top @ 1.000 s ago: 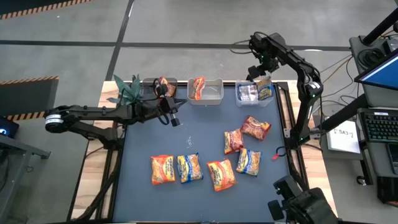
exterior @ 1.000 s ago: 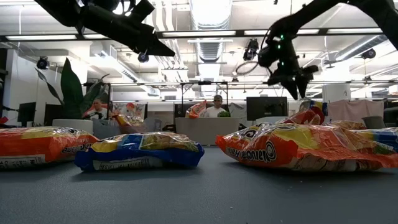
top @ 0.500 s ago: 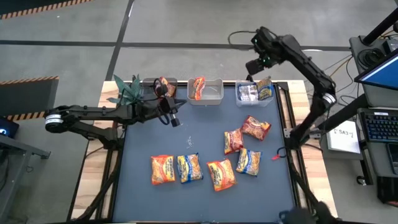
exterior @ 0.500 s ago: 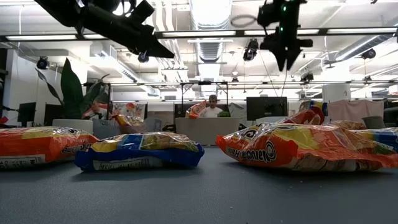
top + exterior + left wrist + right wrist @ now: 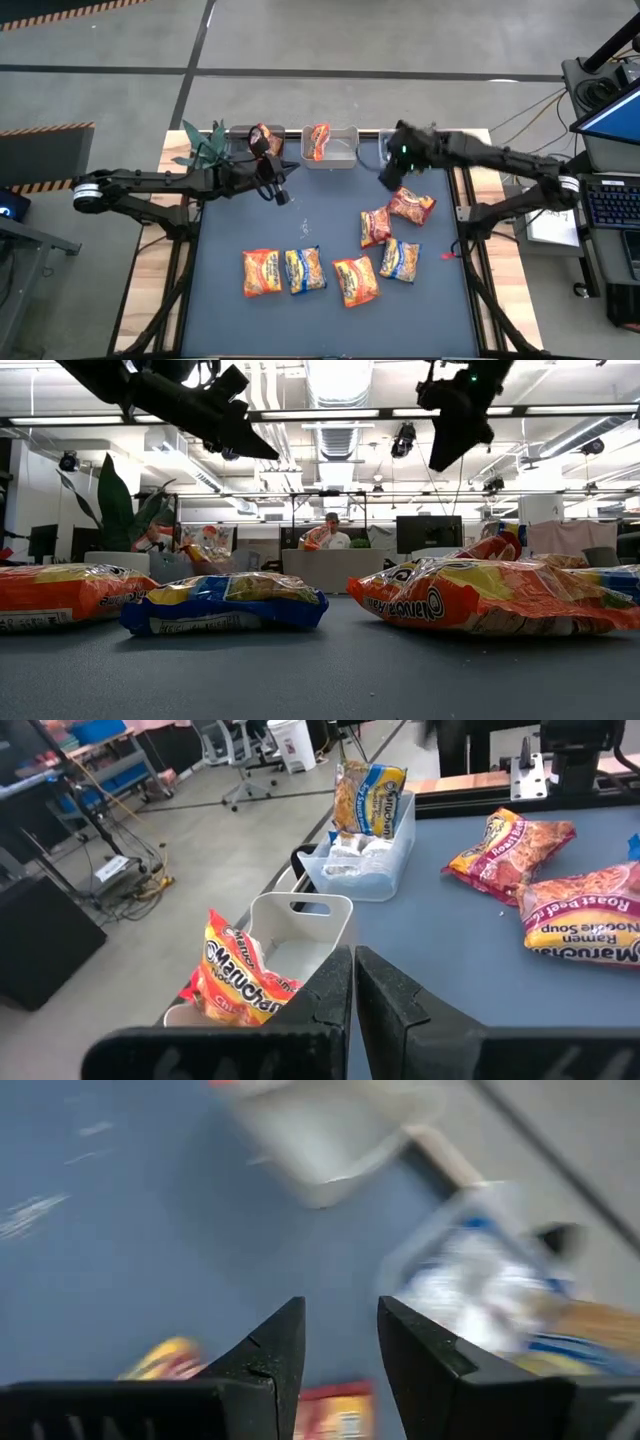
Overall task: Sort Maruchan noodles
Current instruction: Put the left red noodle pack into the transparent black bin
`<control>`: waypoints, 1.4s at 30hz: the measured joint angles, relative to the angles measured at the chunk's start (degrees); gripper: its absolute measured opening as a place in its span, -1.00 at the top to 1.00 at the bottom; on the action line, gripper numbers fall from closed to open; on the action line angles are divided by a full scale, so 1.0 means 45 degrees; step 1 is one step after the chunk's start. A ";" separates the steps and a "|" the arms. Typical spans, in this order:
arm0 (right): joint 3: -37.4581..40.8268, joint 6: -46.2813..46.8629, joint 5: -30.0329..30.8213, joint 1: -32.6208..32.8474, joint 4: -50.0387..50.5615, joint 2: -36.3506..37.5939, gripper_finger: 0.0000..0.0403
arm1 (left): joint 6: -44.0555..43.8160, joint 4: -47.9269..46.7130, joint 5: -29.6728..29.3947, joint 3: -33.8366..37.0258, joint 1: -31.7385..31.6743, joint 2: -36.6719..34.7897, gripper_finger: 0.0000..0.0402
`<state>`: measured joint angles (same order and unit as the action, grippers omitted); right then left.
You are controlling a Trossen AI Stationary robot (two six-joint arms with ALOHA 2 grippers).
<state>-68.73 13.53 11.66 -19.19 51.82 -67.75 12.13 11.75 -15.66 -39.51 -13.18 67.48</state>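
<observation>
Six Maruchan packets lie flat on the dark table: orange (image 5: 262, 272), blue-and-yellow (image 5: 305, 270), orange (image 5: 356, 281), blue-and-yellow (image 5: 400, 259), and two dark red (image 5: 375, 226) (image 5: 411, 206). At the far edge, a dark red packet (image 5: 267, 138) leans in the left bin, an orange one (image 5: 318, 140) (image 5: 240, 980) in the middle bin, and a blue-and-yellow one (image 5: 370, 800) in the right bin. My left gripper (image 5: 280, 190) (image 5: 353, 985) hovers shut and empty near the left and middle bins. My right gripper (image 5: 388, 176) (image 5: 340, 1335) hangs open and empty just near of the right bin.
Three bins line the far edge: left (image 5: 243, 133), middle (image 5: 345, 152) and right (image 5: 365, 870), which my right arm partly covers in the high view. A green plant (image 5: 205, 145) stands at the far left corner. Bare table lies between the bins and the packets.
My right arm has swung from above and beyond the right bin toward the table's near edge and a little left. Its gripper now hangs over the table in front of that bin. The packets have not moved.
</observation>
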 joint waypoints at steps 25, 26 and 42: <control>0.5790 0.1762 -0.3016 0.2780 -0.7375 -0.1639 0.76 | -0.1198 -0.0005 0.0034 0.0000 -0.0002 0.0000 1.00; 0.5790 0.1688 -0.3020 0.2780 -0.7353 -0.1736 0.76 | -0.1202 -0.0005 0.0034 0.0000 0.0002 0.0000 1.00; 0.5746 0.1275 -0.3301 0.2756 -0.9996 -0.3872 0.76 | -0.1202 0.0000 0.0034 0.0000 -0.0002 0.0000 1.00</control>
<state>-42.88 19.27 -3.20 -6.79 6.84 -85.17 6.72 11.75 -15.51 -39.51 -13.19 67.48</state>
